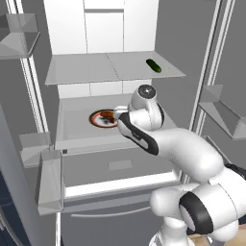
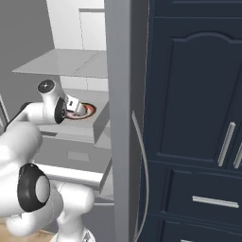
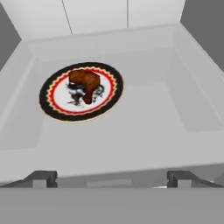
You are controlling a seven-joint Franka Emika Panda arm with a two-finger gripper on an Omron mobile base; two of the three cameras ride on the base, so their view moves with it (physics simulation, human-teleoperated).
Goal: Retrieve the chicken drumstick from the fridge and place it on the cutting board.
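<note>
Fingertips [image 3: 43, 178] stand wide apart at the bottom of the hand view, the gripper [image 3: 112, 178] holding nothing. Drumstick [image 3: 86, 83] lies ahead and left of it, on the plate [image 3: 109, 98] in the fridge [image 1: 72, 120], long axis running near-far. It looks reddish-brown, lumpy, thick at the far end.

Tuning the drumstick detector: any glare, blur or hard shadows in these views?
Hand view: even flat light, no glare; chicken drumstick sharp on the plate, open gripper tips dark at the bottom. Left base view: soft render, faint shading under the fridge shelves, the arm covers part of the plate. Right base view: the fridge door blocks much, the plate is small and slightly blurred.
</note>
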